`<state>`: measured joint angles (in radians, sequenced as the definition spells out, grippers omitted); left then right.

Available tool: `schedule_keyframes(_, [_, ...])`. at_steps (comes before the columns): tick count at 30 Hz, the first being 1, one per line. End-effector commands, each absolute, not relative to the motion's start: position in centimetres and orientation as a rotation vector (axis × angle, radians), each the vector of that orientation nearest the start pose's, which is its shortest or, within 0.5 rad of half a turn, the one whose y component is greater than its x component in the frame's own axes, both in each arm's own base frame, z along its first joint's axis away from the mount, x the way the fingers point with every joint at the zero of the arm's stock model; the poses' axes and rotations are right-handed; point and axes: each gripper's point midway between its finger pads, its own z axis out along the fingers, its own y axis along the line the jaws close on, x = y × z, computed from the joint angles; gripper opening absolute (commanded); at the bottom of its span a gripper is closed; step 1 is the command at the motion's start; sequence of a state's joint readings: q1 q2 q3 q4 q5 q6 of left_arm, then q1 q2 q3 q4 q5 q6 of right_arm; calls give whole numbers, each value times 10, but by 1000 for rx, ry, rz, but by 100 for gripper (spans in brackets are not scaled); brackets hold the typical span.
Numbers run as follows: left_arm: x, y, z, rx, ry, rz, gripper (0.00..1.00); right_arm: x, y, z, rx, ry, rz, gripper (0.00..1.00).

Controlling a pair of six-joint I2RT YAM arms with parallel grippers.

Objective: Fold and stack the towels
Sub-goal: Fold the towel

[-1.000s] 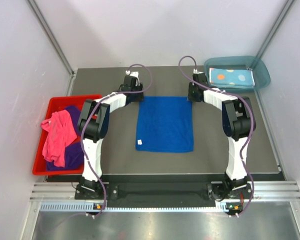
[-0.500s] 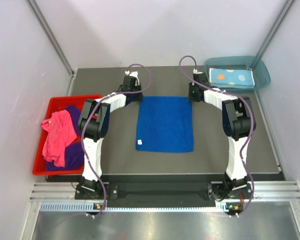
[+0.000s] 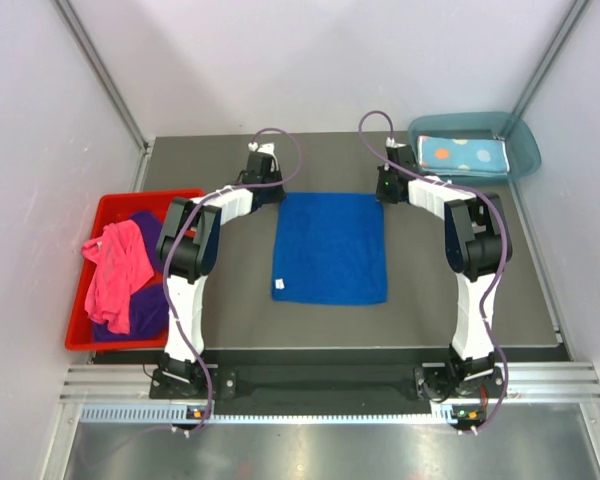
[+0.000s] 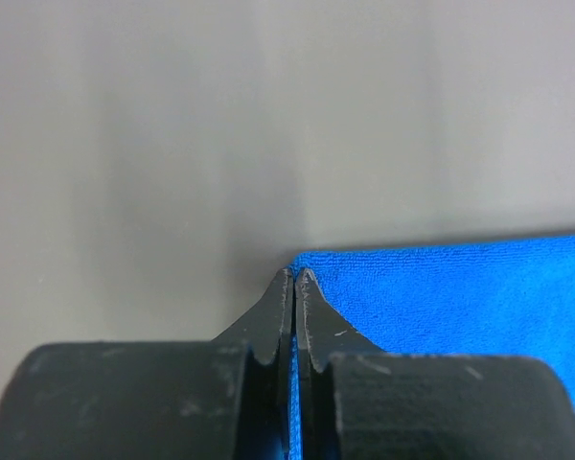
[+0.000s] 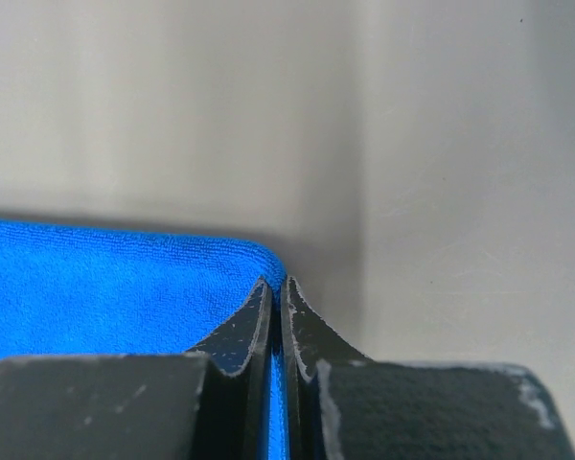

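Note:
A blue towel lies flat in the middle of the dark table. My left gripper sits at its far left corner, and the left wrist view shows that gripper shut on the towel's corner, blue cloth pinched between the jaws. At the far right corner is my right gripper; in the right wrist view it is shut on that corner of the blue towel. A folded spotted towel lies in the teal bin at the back right.
A red bin at the left edge holds crumpled pink and purple towels. Grey walls with metal posts close in the back and sides. Both arms arch over the table beside the blue towel.
Both grippers have closed onto the far corners of the blue towel. The arms and the towel have hardly shifted.

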<state>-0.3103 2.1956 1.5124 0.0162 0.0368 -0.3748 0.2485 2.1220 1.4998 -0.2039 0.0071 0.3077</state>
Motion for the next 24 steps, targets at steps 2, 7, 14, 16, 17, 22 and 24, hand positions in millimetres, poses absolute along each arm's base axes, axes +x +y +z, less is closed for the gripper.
schedule_keyframes(2, [554, -188, 43, -118, 2191, -377, 0, 537, 139, 53, 86, 2328, 267, 0])
schedule_keyframes(7, [571, -186, 63, -153, 2101, -377, 0, 551, 140, 69, 93, 2278, 279, 0])
schedule_keyframes(14, [597, -181, 95, -192, 1979, -421, 0, 577, 131, 104, 116, 2162, 292, 0])
schedule_keyframes(16, [603, -183, 107, -187, 1942, -448, 0, 582, 130, 110, 117, 2136, 294, 0])
schedule_keyframes(17, [605, -184, 110, -188, 1934, -456, 0, 582, 129, 110, 120, 2134, 296, 0])
schedule_keyframes(22, [595, -194, 125, -144, 1918, -540, 0, 575, 134, 120, 99, 2100, 339, 0])
schedule_keyframes(24, [588, -196, 127, -139, 1912, -568, 0, 564, 131, 117, 106, 2117, 340, 0])
